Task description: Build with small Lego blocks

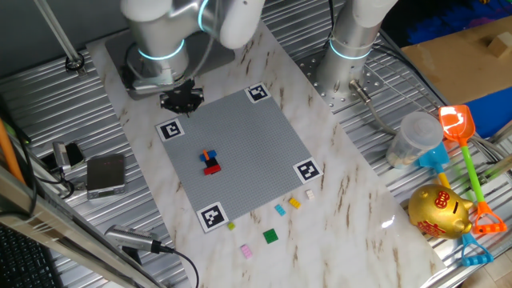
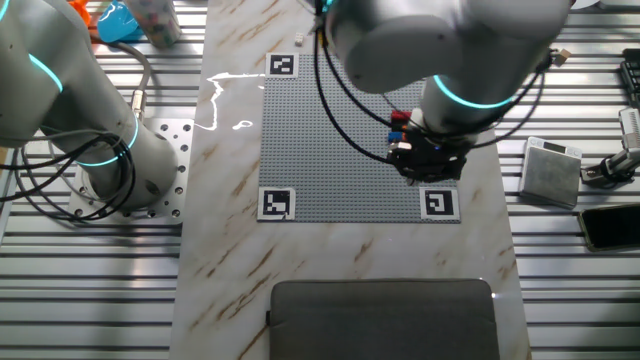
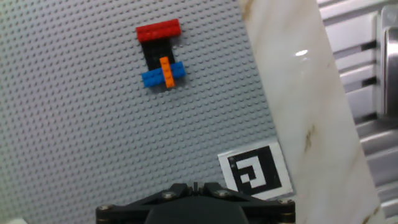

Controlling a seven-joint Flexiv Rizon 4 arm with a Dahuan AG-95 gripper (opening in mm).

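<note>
A small stack of Lego blocks (image 3: 160, 55) stands on the grey baseplate (image 1: 248, 136): a red brick, a black one, a blue one and an orange strip on top. The same stack shows in both fixed views (image 1: 210, 162) (image 2: 400, 122). Several loose small bricks lie on the marble past the plate's edge: light blue (image 1: 280, 210), yellow (image 1: 295, 203), white (image 1: 310, 194), green (image 1: 271, 235), pink (image 1: 246, 250). My gripper (image 3: 194, 185) hovers over the plate's corner by a marker (image 3: 255, 171), apart from the stack. Its jaws are shut, with nothing seen between them.
A second arm's base (image 1: 352, 40) stands at the table's far side. Toys lie to the right: a gold piggy bank (image 1: 438, 212), a plastic cup (image 1: 416, 136), an orange shovel (image 1: 456, 124). A grey box (image 1: 106, 174) and cables sit left. A dark pad (image 2: 385, 320) lies beyond the plate.
</note>
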